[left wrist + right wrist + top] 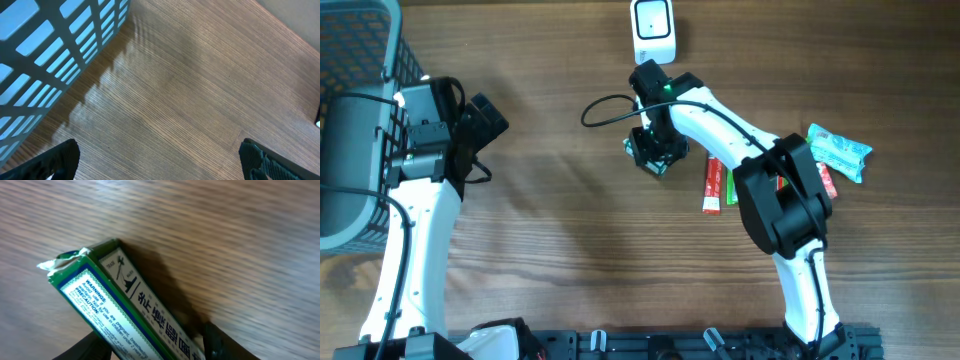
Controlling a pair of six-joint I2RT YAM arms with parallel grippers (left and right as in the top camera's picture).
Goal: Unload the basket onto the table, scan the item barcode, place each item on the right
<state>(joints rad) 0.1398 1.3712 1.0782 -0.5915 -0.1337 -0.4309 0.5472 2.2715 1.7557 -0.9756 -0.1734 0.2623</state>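
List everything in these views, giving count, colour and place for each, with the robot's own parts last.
basket: one, grey-blue, far left corner.
scanner: one, white, far edge, centre.
box: one, green, between the right gripper's fingers, near the scanner.
stick pack: one, red, right of the box.
pouch: one, teal, right side.
packets: two, green and red, partly hidden by the right arm.
table: one, brown wood.
left gripper: one, black, open, empty, beside the basket.
right gripper: one, black, around the box.

Everything's sitting on a brown wood-grain worktop (pixel 570 250), lit pretty evenly with only soft shadows. A grey mesh basket (pixel 360 40) sits at the far left corner, casting a stepped shadow on the wood.
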